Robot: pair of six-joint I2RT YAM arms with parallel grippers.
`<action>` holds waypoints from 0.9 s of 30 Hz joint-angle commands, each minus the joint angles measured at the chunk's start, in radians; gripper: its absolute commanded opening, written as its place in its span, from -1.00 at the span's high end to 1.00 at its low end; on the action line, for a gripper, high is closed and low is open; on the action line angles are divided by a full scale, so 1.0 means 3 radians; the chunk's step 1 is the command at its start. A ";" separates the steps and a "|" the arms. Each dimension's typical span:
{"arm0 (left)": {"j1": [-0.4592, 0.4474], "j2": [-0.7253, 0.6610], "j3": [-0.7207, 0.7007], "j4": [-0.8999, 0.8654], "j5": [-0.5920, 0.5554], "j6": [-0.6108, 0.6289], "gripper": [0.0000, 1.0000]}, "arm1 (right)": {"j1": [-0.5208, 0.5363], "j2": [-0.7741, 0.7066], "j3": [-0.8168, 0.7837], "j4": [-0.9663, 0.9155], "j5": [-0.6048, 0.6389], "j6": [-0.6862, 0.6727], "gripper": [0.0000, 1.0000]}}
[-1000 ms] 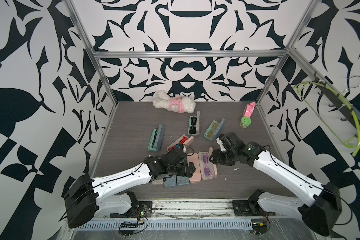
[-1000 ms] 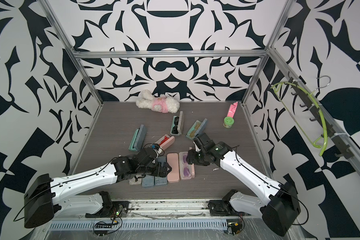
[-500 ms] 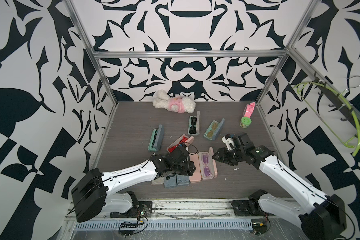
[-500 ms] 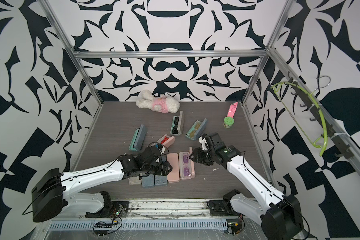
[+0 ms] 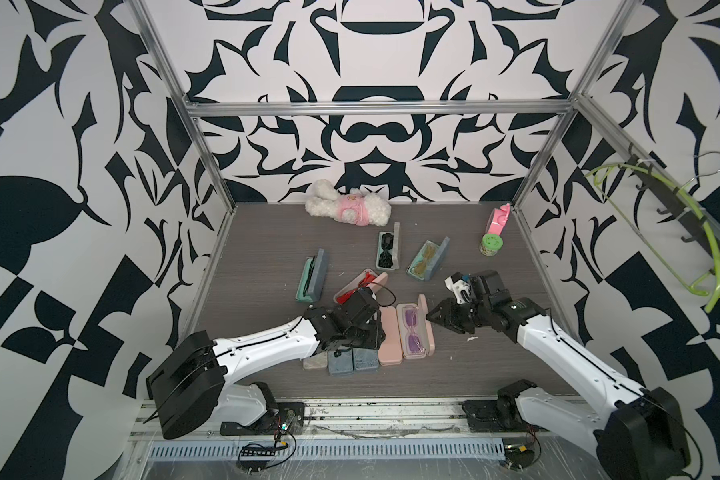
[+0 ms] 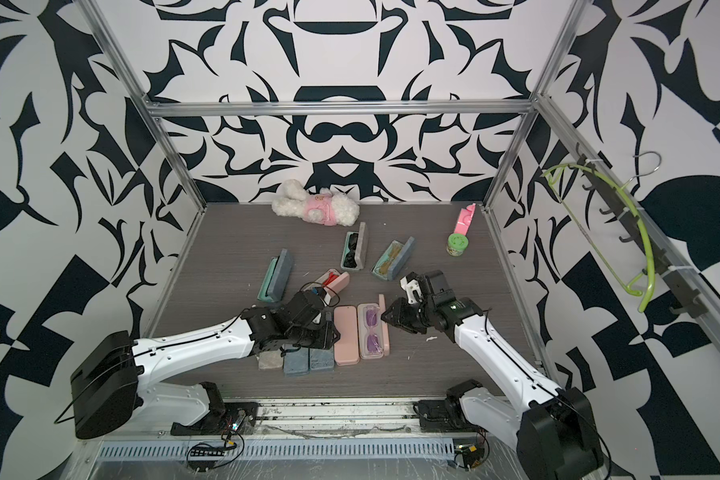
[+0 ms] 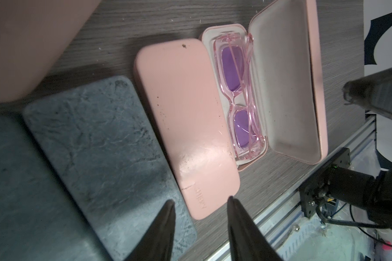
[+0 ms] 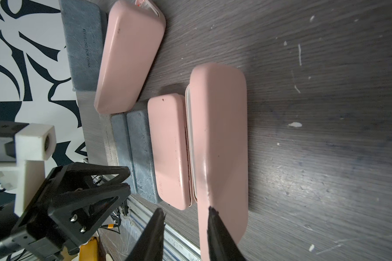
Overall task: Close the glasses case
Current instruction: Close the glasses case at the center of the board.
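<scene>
**Open pink case [image 5: 412, 337] near the table's [image 5: 262, 249] front edge, with its lid [image 8: 220, 135] half raised on the right arm's side.**
Its long axis ran front to back. The right pincer [image 8: 186, 209], fingers apart and empty, sat just beside the lid's outer face. It was nearer than the left pincer [image 7: 199, 201], also apart and empty, over the grey cases [image 7: 88, 146]. A closed pink case [image 7: 183, 126] lay just beside the base. Nothing seemed to block the lid's swing.

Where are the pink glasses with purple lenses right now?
In both top views, the pink-framed purple-lensed glasses lie inside the open pink hard case, front-middle of the grey wooden table, a closed pink case close on its left.
</scene>
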 commanded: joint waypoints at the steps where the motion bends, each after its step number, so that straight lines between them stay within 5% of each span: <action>1: 0.0016 0.0066 0.0071 0.0053 0.0070 0.0003 0.20 | -0.0021 -0.0017 -0.0040 0.0144 -0.0067 -0.0018 0.33; 27: 0.0016 0.0335 0.0081 0.0187 0.0183 -0.0022 0.52 | -0.0021 0.0060 -0.0335 0.0404 -0.0072 0.0023 0.62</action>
